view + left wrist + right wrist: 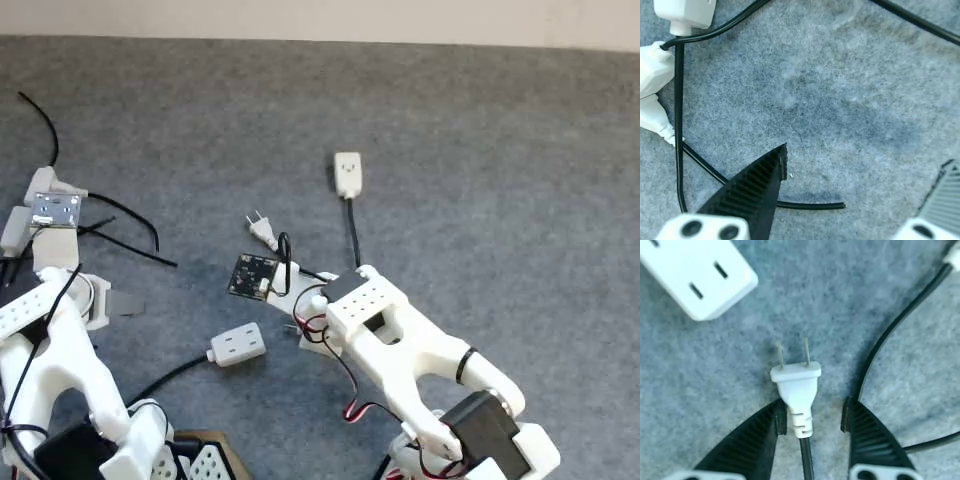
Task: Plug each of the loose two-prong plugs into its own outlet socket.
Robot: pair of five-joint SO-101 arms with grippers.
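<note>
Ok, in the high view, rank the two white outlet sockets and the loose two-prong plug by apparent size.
1. lower outlet socket, lying broadside.
2. upper outlet socket: looks slightly smaller, but it lies farther from the camera, so the two may match.
3. loose plug, clearly smallest.

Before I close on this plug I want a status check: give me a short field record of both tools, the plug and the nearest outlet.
two-prong plug: unplugged, lying flat on the carpet
right tool: open, straddling the plug's cord end, prongs pointing away from it
outlet block: beyond the prongs, off to one side, visible slots empty
left tool: open, empty, over carpet
black cable: loose end lies on the carpet under the left tool
task status: this plug not yet gripped or inserted
</note>
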